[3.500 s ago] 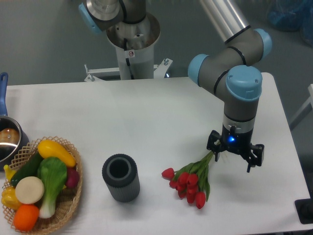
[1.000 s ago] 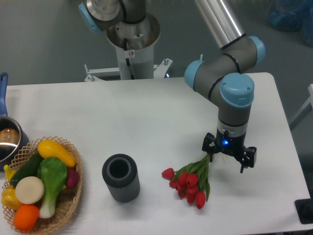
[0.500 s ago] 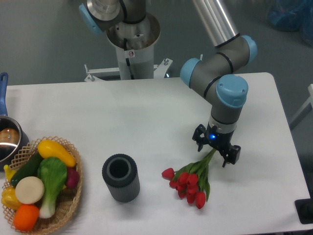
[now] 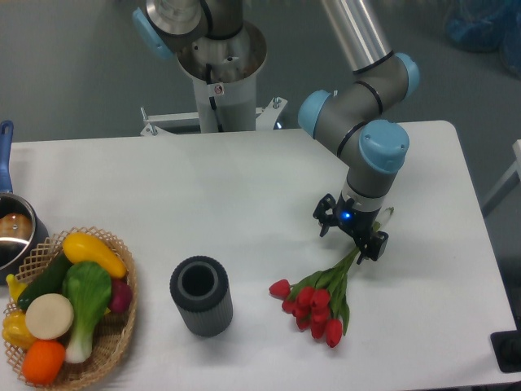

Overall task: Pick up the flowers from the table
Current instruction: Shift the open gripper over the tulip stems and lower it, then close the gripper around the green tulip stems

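Flowers (image 4: 317, 298) lie unmoved; the spread-open gripper (image 4: 352, 236) has shifted left over their stems.

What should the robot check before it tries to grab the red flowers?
1. Flowers lying flat on the table, easy to see: ok.
2. Pincer over the stem end, not the red buds: ok.
3. Pincer open wide enough for the stems: ok, the fingers are spread wide apart.
4. Pincer already touching the stems: cannot tell from this one view.
5. Dark cylinder well apart from the flowers, out of the way: ok.
6. Basket of toy vegetables far off at the left edge: ok.
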### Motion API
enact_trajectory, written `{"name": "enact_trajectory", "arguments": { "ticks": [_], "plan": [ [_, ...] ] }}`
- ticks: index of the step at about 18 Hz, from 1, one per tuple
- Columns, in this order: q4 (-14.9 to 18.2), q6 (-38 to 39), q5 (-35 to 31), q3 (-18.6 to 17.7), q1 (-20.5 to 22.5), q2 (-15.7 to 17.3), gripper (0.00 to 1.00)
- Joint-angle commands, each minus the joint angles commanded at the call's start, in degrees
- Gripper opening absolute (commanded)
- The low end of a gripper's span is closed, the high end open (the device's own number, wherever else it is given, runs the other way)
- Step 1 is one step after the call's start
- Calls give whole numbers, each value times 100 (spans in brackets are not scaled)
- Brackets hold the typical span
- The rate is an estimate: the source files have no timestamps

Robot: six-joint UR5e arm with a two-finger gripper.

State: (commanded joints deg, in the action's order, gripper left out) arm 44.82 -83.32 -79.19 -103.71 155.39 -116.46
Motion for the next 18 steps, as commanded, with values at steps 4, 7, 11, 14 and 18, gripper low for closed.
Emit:
{"name": "enact_trajectory", "arguments": {
  "ticks": [4, 7, 11, 14, 18],
  "plan": [
    [-9, 35, 0, 123, 0, -52, 100],
    [-17, 70, 9, 255, -9, -158, 100],
    [-26, 70, 9, 255, -26, -211, 100],
    [-26, 62, 9, 255, -35, -220, 100],
    [-35, 35, 9, 264, -35, -237, 95]
  ]
}}
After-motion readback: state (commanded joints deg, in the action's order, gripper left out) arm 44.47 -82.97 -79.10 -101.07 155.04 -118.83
